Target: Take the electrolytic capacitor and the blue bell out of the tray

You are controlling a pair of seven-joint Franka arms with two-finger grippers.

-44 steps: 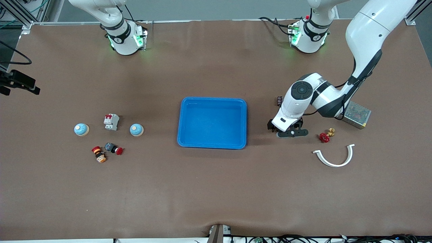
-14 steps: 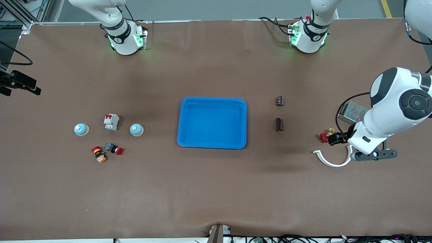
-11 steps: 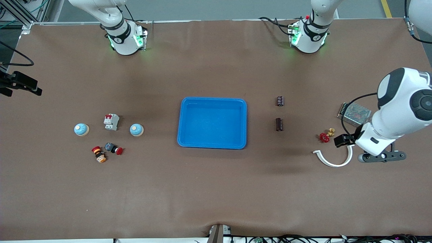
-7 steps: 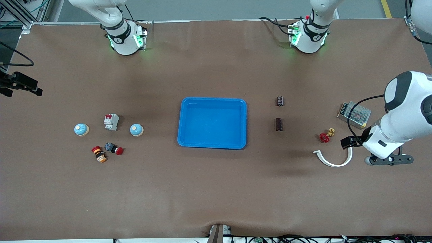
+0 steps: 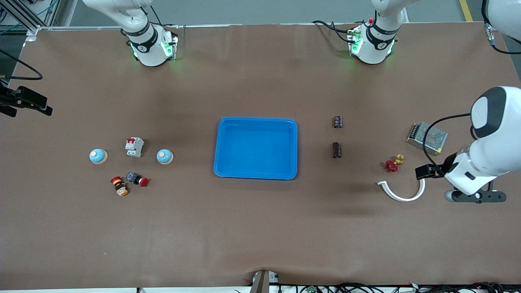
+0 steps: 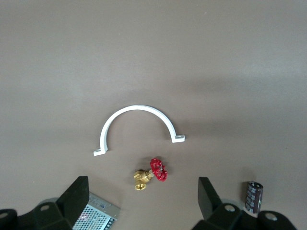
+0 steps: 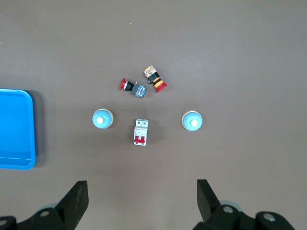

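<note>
Capacitors: one dark cylinder (image 5: 336, 149) lies on the worktop between the blue tray (image 5: 256, 176) and the red valve (image 5: 391, 165), a second (image 5: 337, 121) just farther from the front camera, while two blue bells (image 5: 165, 156) (image 5: 98, 156) flank a white breaker (image 5: 134, 147) toward the right arm's end. Left gripper (image 6: 144, 191) hovers, fingers apart and empty, over the white half-ring clamp (image 5: 403, 191) near the left arm's edge. Right gripper (image 7: 142, 194), fingers likewise spread and empty, waits high above the bells.
</note>
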